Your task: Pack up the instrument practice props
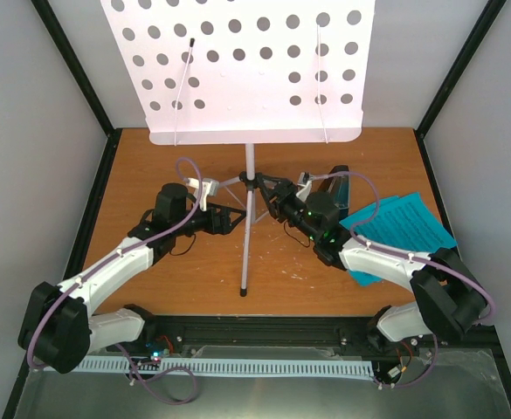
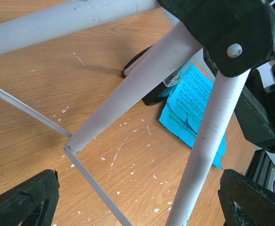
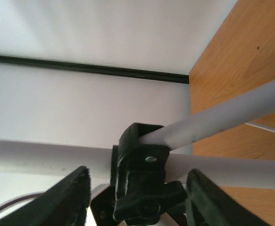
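The white music stand stands mid-table, its hole-punched desk at the back. My left gripper is open wide at the tripod's legs. One white leg runs between its fingers, nearer the right one, touching neither. My right gripper is at the pole's black collar. Its jaws straddle the collar's black knob, with a gap on the left side. Cyan sheet-music pages lie at the right. The black metronome is partly hidden behind my right arm.
Thin white braces link the tripod legs low over the wooden table. White walls with black frame posts enclose the table on three sides. The desk overhangs the back of the table.
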Robot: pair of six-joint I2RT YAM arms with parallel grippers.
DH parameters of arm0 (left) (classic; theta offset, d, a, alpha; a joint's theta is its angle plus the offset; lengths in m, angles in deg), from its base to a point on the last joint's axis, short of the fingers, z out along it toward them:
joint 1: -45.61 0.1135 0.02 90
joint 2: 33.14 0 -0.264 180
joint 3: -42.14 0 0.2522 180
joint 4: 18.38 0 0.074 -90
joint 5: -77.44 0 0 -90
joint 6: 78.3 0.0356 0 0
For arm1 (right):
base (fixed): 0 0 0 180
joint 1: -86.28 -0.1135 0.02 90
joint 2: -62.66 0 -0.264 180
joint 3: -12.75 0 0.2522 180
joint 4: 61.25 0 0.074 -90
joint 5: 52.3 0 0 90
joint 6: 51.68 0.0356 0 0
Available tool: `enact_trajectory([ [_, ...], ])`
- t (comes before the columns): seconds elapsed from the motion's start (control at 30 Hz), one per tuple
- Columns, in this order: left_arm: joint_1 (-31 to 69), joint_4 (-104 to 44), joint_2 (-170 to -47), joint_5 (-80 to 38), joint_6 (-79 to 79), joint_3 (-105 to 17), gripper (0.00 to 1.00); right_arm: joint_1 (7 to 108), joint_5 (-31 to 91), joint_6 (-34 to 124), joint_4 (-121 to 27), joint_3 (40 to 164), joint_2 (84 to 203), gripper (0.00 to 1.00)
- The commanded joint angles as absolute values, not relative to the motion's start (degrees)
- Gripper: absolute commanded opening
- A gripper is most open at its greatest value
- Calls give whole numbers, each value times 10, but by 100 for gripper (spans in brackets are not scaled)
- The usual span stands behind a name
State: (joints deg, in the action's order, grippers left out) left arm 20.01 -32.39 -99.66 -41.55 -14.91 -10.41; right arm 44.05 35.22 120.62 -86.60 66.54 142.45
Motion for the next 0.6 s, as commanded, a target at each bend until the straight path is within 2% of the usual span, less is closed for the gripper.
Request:
enact_trajectory([
  [0.0,202,-311,-999,-423,-140,-120,93,446,352,1220,-850,679,1430,47],
  [0.17,202,-313,-999,-423,-140,-121,93,447,348,1223,-844,681,1431,24],
  [0.33,202,-311,-1000,-428,-141,-121,93,448,350,1217,-838,680,1424,15],
  [0.47,202,-304,-1000,-441,-141,-121,93,448,364,1194,-820,675,1408,12],
  [0.5,202,-302,-1000,-445,-141,-121,93,448,368,1186,-815,673,1403,15],
  [0.53,202,-300,-1000,-449,-140,-120,93,448,370,1177,-809,672,1397,21],
  [0.57,202,-297,-1001,-454,-140,-120,93,448,374,1163,-801,670,1390,33],
])
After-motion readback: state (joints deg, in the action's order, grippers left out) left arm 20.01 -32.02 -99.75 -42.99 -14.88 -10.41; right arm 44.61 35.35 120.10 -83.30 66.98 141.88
